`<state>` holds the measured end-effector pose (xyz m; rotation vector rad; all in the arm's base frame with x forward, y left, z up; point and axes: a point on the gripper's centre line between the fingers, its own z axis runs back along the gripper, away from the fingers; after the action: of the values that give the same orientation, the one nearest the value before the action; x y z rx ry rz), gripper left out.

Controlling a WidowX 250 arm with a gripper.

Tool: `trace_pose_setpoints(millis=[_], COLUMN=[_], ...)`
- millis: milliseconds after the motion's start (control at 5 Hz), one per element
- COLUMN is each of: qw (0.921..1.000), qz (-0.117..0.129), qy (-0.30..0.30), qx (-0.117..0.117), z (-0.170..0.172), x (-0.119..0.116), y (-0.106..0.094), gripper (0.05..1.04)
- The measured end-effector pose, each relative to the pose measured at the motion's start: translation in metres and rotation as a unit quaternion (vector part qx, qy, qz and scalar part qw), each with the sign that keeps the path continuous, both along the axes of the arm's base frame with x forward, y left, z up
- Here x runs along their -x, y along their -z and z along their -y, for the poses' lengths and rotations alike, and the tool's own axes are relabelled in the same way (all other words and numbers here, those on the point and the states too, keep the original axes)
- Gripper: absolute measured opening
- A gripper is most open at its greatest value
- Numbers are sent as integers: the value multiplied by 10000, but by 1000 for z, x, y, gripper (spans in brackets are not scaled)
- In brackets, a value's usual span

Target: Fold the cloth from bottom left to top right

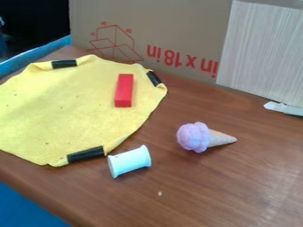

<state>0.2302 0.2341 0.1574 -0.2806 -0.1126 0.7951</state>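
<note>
The yellow cloth (pixel 65 111) lies unfolded on the left part of the brown surface (pixel 201 195), close to the surface's left edge. Black strips (pixel 86 154) sit at its upper left, upper right and lower edge, where the rim curls up a little. A red block (pixel 123 91) lies on the cloth, toward its upper right side. Just beside the cloth's lower right edge, a white spool (pixel 130 161) rests on its side. Farther right, apart from both, a toy ice cream cone (pixel 204 137) lies with its tip pointing right. A cardboard sheet (pixel 172 26) and a pale wood-grained panel (pixel 266 53) stand along the surface's back edge. I cannot tell whether the end effector is spread or pressed together.
</note>
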Motion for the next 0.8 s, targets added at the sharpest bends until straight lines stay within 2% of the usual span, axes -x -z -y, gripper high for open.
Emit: trace_pose_setpoints(millis=[200, 400, 800], qw=[9999, 10000, 9988], qz=[-88, -55, 184], qy=[-7, -46, -61], qx=[117, 15, -455], z=[-1, -11, -24], x=[0, -3, 1], y=[10, 31, 54], gripper=[1001, 1001, 1001])
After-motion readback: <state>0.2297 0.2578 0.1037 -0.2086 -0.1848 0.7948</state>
